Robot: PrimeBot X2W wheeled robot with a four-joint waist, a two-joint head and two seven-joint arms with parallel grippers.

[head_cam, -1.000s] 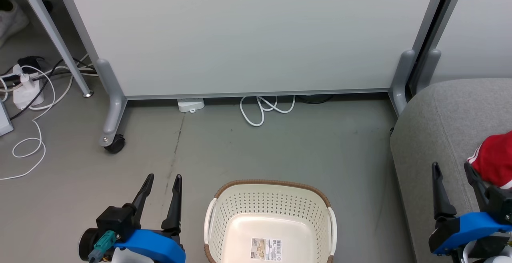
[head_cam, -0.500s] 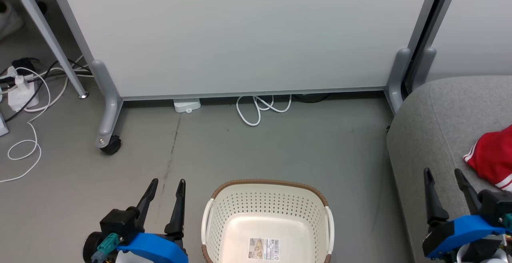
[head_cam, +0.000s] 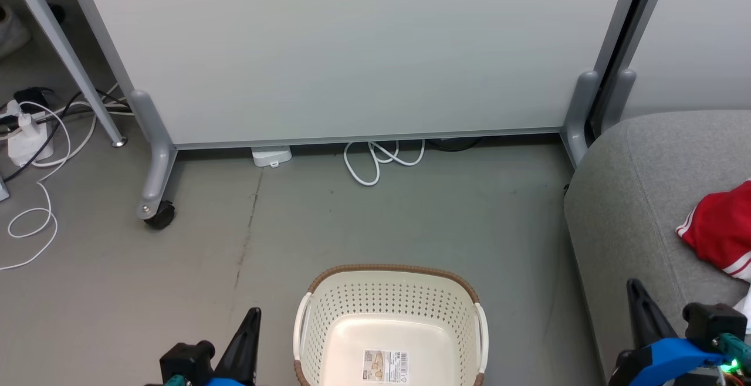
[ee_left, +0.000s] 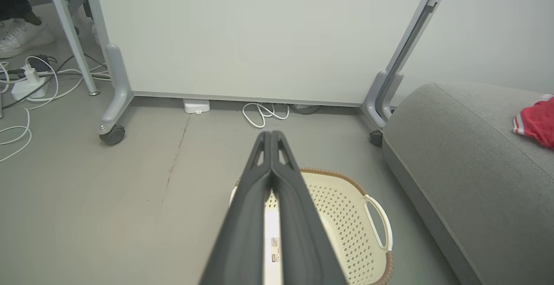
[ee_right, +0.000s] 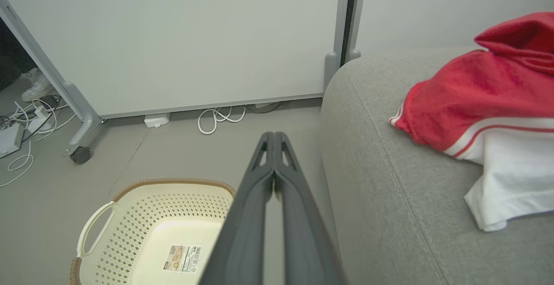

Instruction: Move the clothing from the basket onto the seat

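Clothing (ee_right: 476, 90) on seat (ee_right: 389, 198), near right fingers (ee_right: 253, 215)

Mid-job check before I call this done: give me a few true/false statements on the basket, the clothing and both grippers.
1. The basket holds nothing but the label on its bottom. True.
2. Red and white clothing lies on the seat. True.
3. The right gripper grips a garment. False: it is shut on nothing, apart from the clothing.
4. The basket stands on the seat. False: it stands on the floor beside the seat.
5. The left gripper is open wide. False: its fingers are pressed together.
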